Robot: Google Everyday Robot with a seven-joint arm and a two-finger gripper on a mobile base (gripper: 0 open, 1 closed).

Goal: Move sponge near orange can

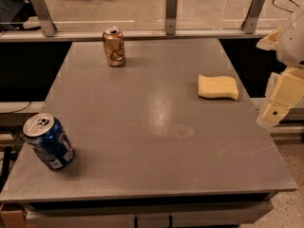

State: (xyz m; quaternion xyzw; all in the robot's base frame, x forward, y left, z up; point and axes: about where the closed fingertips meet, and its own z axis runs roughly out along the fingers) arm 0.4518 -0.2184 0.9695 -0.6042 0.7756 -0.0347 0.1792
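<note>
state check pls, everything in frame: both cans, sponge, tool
sponge: lying flat on the right side of the table, not held, well apart from the orange can.
orange can: upright near the far edge, nothing touching it.
blue can: silver top up, near the front left corner, untouched.
tool: off the table's right edge, beside the sponge but apart from it.

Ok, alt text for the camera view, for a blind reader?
A yellow sponge lies on the right of a grey table, far from the orange can at the back. The gripper hangs off the right edge, and a blue can sits front left.
</note>
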